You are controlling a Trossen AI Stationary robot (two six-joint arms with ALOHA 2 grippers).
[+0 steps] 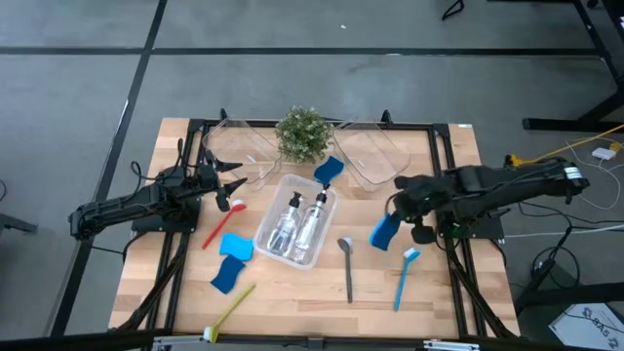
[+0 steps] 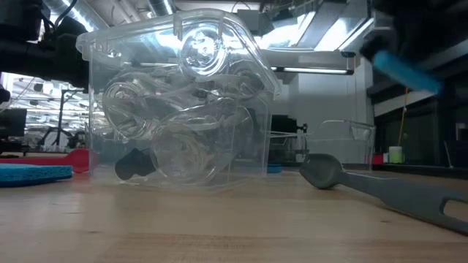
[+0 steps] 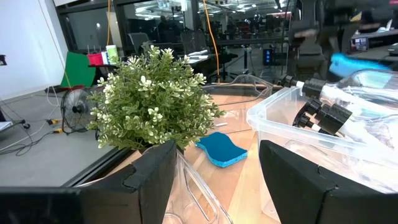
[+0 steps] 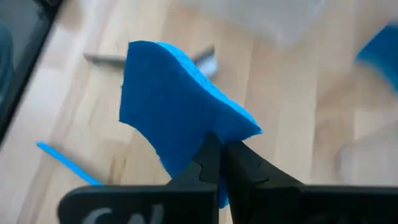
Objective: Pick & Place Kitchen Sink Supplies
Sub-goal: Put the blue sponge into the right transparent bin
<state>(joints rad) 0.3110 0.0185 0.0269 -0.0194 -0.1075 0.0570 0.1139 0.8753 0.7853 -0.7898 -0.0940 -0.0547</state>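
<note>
Grey floor (image 1: pixel 292 29) with dark seam lines around wooden table (image 1: pixel 302 292); green panel (image 3: pixel 74 67) and fan (image 3: pixel 76 107) beyond table; ceiling lights (image 2: pixel 322 29) above.

The right arm reached in from the table's right side, bent at the elbow, its wrist over the right half of the table. The right gripper (image 4: pixel 219 152) pointed down and leftward, its two dark fingers (image 4: pixel 202 163) pinched together on a thin edge of a sponge (image 4: pixel 174 99), which hung clear of the tabletop. The left arm lay stretched low from the left edge toward the table's middle. The left gripper (image 3: pixel 214 171) sat level near the far left part of the table, its fingers (image 3: pixel 152 174) partly open with nothing between them.
</note>
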